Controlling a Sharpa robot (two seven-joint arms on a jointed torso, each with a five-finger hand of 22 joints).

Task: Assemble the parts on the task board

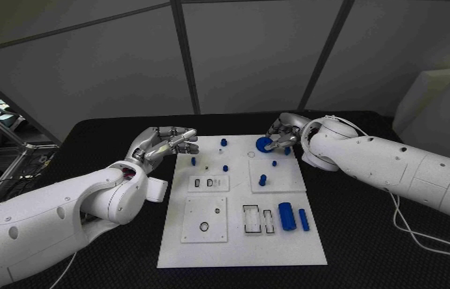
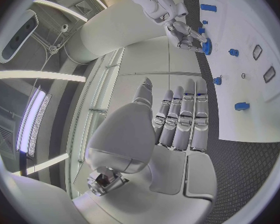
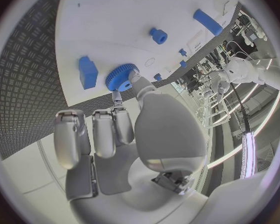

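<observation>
At about ten to eleven o'clock of the task board (image 1: 242, 250), the left hand (image 1: 169, 143) hovers just off the board's left edge near its far corner; its fingers are stretched out side by side and nothing sits in them, so it is released; the left wrist view shows the same straight fingers (image 2: 184, 117) over the black table (image 1: 103, 139). On the board, small blue pegs (image 1: 225, 168) stand toward twelve o'clock; a taller blue peg (image 1: 263, 180) stands on the raised square plate at about one o'clock; two blue cylinders (image 1: 287, 215) lie side by side toward four o'clock, next to rectangular slots (image 1: 250, 219); a small ring (image 1: 203, 226) lies on the near-left plate at seven o'clock. At one o'clock, above the board's far edge, the right hand (image 1: 281, 135) pinches a blue toothed gear (image 1: 264, 144) between thumb and fingertip; the right wrist view shows the gear (image 3: 121, 77) at the fingertips, beside a blue block (image 3: 87, 72).
</observation>
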